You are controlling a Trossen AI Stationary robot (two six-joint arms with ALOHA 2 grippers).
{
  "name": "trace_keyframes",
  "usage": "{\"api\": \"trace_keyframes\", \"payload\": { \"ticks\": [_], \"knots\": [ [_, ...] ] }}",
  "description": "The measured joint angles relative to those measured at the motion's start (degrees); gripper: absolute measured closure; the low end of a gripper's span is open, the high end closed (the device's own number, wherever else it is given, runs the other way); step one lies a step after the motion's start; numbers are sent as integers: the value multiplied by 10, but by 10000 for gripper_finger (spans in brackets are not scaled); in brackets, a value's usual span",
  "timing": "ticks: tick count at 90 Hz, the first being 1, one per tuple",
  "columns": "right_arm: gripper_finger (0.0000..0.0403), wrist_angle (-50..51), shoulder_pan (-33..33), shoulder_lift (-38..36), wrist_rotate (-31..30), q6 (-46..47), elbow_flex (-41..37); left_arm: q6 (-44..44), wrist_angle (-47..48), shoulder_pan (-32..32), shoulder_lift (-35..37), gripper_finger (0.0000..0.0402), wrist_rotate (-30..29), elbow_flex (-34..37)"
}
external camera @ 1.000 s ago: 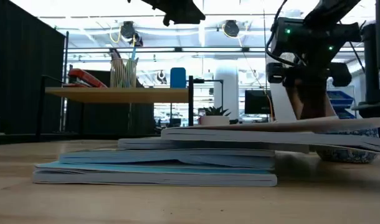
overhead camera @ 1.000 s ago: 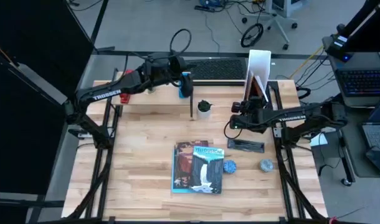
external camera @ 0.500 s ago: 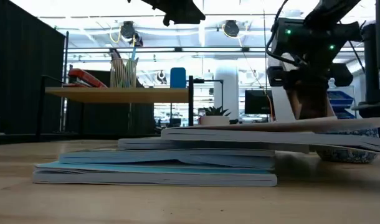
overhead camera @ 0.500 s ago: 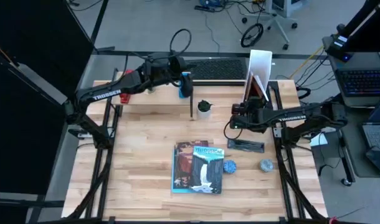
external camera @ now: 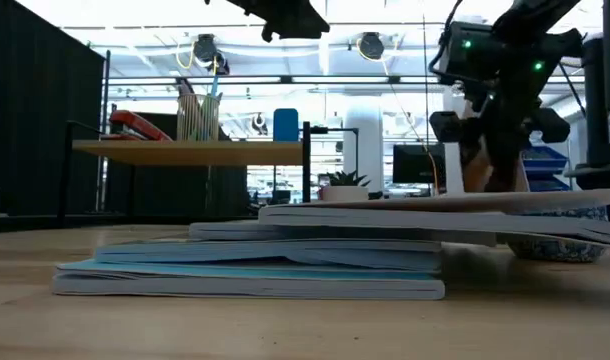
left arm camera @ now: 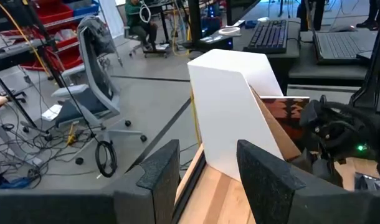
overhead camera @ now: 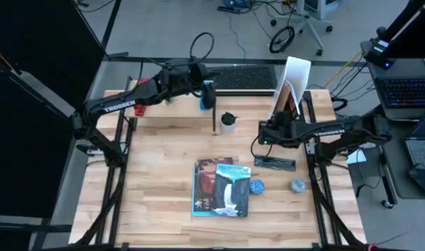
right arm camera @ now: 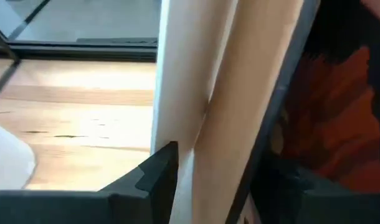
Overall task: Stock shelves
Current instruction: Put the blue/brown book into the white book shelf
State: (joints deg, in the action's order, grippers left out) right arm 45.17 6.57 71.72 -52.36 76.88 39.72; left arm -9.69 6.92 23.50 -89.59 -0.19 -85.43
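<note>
at the table's far right, the right gripper (overhead camera: 274, 130) fingers clamp the dark-and-red book at the tilted white file holder.

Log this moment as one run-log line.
right tool: at tilted white box-shaped file holder, gripping the book at its opening | left tool: open over low light-wood plank shelf

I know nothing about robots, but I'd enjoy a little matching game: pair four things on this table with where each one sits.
Things:
1. red stapler
2. white file holder
3. stack of books
4. small potted plant

Places:
a. middle of the table, near its front
b. far right corner, tilted, at the right gripper
c. on the wooden shelf, left end
d. on the tabletop just right of the shelf

Pairs: 1-c, 2-b, 3-a, 4-d
</note>
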Motion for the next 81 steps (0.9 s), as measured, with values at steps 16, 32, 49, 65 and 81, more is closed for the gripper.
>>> {"api": "trace_keyframes", "payload": {
  "ticks": [16, 32, 49, 65, 81],
  "knots": [
    [245, 1, -9, -25, 4, 0, 0, 0, 2, -1, -4, 254, 0, 0],
    [245, 2, -19, -39, 34, 0, 0, -1, 3, -3, -9, 254, 0, 0],
    [265, 38, -19, -79, 78, 0, 22, -1, 0, -3, -8, 254, 0, 0],
    [337, 69, -20, -121, 79, -1, 42, -1, -1, -3, -8, 254, 0, 0],
    [371, 71, -6, -127, 77, 2, 42, -1, 0, -3, -8, 254, 0, 0]
  ]
}}
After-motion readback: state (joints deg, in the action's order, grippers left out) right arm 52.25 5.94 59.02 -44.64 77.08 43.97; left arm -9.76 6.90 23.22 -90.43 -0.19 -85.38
